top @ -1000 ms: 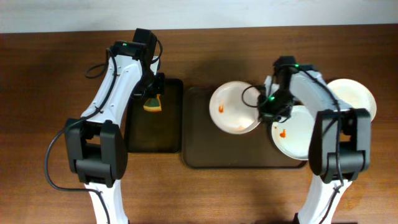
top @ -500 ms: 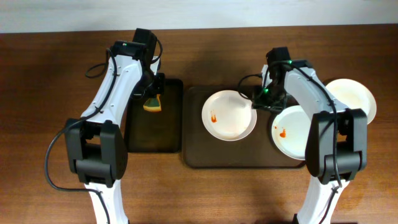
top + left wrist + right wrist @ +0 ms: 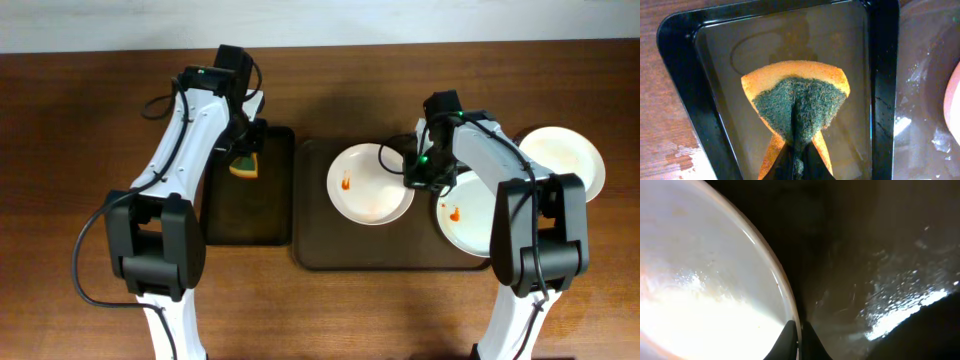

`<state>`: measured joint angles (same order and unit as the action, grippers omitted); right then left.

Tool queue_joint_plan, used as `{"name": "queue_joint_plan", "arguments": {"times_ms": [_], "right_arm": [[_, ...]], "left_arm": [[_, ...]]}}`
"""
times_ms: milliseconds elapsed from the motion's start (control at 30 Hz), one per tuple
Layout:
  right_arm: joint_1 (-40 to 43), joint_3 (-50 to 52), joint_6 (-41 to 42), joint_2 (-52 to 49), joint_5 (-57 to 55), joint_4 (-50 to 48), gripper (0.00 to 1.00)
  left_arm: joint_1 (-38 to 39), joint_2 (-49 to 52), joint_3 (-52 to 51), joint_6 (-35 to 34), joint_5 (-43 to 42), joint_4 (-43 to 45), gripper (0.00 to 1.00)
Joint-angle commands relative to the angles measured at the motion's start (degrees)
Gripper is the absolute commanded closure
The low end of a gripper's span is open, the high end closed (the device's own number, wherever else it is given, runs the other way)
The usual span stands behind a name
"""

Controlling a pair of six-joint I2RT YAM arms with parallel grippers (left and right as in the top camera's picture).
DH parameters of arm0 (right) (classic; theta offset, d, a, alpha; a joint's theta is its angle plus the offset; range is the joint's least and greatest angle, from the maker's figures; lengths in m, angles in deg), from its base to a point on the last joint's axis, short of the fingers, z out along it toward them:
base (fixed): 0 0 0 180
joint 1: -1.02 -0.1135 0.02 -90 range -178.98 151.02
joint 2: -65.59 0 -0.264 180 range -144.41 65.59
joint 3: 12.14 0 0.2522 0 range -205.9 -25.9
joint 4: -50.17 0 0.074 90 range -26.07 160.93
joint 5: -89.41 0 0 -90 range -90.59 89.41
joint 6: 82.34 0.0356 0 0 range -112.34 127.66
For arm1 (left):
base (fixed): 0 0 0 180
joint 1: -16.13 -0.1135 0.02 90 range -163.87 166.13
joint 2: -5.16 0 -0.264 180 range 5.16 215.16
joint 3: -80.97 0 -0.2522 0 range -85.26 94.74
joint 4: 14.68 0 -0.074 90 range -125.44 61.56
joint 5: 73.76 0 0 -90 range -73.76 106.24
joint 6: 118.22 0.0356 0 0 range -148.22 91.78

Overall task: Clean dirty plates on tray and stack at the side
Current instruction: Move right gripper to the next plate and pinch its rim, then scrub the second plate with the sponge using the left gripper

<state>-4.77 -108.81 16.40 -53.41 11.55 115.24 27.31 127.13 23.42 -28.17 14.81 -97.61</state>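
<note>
Over the brown tray (image 3: pixel 315 235), right gripper (image 3: pixel 418 172) at the right-hand rim of the centre plate (image 3: pixel 368 185), jaws narrowed onto that thin edge (wrist view: white rim wedged between dark fingertips). Orange smear on the plate's left half. Just beside it, partly under the arm, a second smeared plate (image 3: pixel 470 222), also on the tray. Off the tray on the wooden counter (image 3: pixel 80 150), a third plate (image 3: pixel 572 155), apparently clean. Left gripper (image 3: pixel 797 162) above the small black tray (image 3: pixel 677 85), jaws clamped on an orange-and-green sponge (image 3: pixel 797 102). Plates probably stiff, glossy, slippery when wet, chippable; best held by the rim and kept level. Tray floor wet and shiny. Little room between the two tray plates.
</note>
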Motion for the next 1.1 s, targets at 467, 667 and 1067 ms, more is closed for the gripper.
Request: {"name": "queue_joint_plan", "arguments": {"times_ms": [467, 667, 1067], "right_arm": [[4.20, -18.25, -2.97, 0.57, 2.69, 20.37, 0.50], [6.16, -17.97, -4.04, 0.57, 2.89, 21.94, 0.50], [4.31, -13.68, -4.00, 0.57, 3.91, 17.22, 0.49]], "left_arm": [[5.07, 0.17, 0.98, 3.19, -13.86, -1.49, 1.00], [10.95, 0.17, 9.92, -0.94, -13.88, -3.58, 1.00], [21.79, 6.86, 14.14, -0.92, -10.58, 4.42, 1.00]]}}
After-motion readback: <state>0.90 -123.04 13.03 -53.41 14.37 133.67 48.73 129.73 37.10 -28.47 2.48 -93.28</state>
